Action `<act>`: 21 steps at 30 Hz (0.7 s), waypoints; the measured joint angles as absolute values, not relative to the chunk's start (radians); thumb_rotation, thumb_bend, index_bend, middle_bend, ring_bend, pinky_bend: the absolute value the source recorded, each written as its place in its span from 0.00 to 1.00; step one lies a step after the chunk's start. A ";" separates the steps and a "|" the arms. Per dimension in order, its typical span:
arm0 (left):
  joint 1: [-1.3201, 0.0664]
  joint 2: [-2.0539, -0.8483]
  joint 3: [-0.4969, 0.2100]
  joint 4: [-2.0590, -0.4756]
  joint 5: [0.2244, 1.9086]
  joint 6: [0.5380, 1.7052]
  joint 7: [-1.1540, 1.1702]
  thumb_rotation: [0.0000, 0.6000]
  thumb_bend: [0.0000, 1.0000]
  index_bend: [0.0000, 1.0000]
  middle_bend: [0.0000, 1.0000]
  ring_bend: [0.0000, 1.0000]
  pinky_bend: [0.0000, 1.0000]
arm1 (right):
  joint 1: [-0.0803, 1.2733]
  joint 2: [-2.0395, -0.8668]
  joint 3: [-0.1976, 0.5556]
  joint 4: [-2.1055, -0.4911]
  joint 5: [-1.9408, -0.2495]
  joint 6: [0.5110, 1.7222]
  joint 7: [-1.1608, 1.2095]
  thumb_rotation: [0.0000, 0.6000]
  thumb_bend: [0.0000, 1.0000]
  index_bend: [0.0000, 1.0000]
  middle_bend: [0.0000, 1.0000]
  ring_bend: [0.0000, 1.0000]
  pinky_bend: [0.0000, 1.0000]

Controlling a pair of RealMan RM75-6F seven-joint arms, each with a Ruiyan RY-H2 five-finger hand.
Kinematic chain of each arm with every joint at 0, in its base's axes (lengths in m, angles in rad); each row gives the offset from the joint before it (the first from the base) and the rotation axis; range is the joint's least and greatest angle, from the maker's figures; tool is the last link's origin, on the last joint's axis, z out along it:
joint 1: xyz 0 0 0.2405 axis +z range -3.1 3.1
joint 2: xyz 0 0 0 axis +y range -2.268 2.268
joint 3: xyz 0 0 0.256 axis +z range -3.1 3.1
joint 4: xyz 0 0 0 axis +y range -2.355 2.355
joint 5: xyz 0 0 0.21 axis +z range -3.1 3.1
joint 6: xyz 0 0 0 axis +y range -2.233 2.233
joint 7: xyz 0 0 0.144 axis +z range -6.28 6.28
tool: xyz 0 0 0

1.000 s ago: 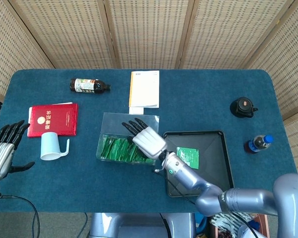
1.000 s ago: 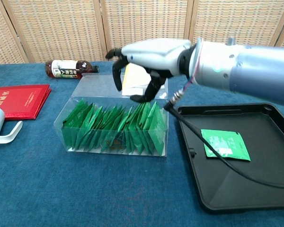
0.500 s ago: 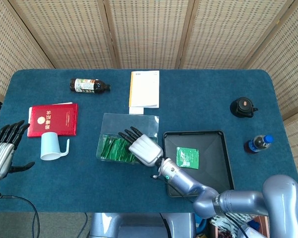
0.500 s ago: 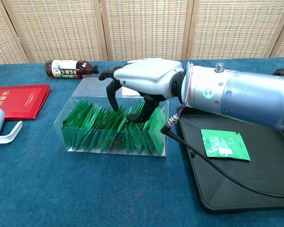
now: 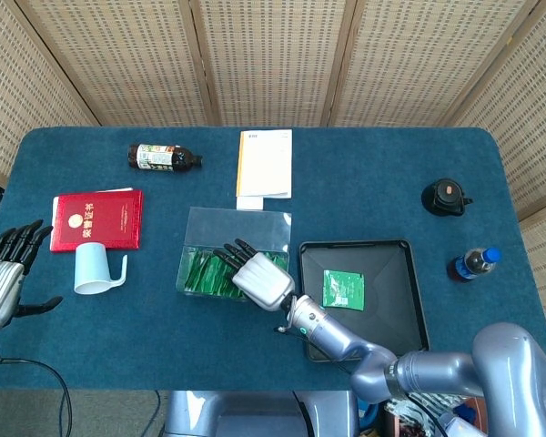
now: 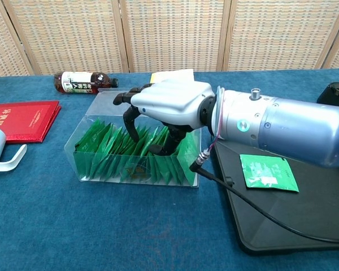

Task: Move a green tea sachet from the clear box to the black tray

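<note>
- The right hand [image 6: 166,107] has come down over the last second; it was up above the clear box [image 6: 101,107], and now its fingertips [image 6: 130,127] dip in among the green tea sachets [image 6: 110,149]; so I think the grab is just starting
- The fingers are bent and apart, thumb on one side and the rest on the other; no sachet looks pinched yet, but the tips are down between the packets, so I cannot tell for sure
- The sachets stand on edge in a tight row in the near part of the box; one more green sachet [image 6: 269,172] lies flat in the black tray [image 6: 327,220], just beside the box
- The left hand [image 5: 5,273] is far off at the table edge, fingers spread and holding nothing; it has not moved
- In the head view the right hand covers part of the row; in the chest view the tray is cut off at the right, and the white cup [image 5: 96,269] shows only partly
</note>
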State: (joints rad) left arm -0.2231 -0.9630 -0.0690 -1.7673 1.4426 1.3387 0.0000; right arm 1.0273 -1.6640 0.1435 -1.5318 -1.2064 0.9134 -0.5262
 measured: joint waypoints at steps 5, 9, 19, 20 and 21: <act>-0.224 -0.963 -0.068 -1.766 1.445 1.337 -0.001 1.00 0.02 0.00 0.00 0.00 0.00 | 1.026 -1.655 0.128 -1.519 -1.257 0.914 -0.529 1.00 0.55 0.48 0.11 0.00 0.13; -0.225 -0.963 -0.068 -1.767 1.444 1.336 0.002 1.00 0.02 0.00 0.00 0.00 0.00 | 1.025 -1.645 0.116 -1.516 -1.289 0.911 -0.527 1.00 0.55 0.48 0.11 0.00 0.13; -0.226 -0.963 -0.066 -1.769 1.445 1.333 0.000 1.00 0.02 0.00 0.00 0.00 0.00 | 1.024 -1.653 0.103 -1.473 -1.341 0.904 -0.525 1.00 0.55 0.48 0.11 0.00 0.13; -0.226 -0.962 -0.065 -1.769 1.446 1.331 -0.003 1.00 0.02 0.00 0.00 0.00 0.00 | 1.024 -1.656 0.103 -1.469 -1.344 0.904 -0.523 1.00 0.55 0.48 0.11 0.00 0.14; -0.227 -0.962 -0.065 -1.769 1.448 1.330 -0.005 1.00 0.02 0.00 0.00 0.00 0.00 | 1.023 -1.658 0.104 -1.466 -1.345 0.903 -0.521 1.00 0.55 0.48 0.11 0.00 0.14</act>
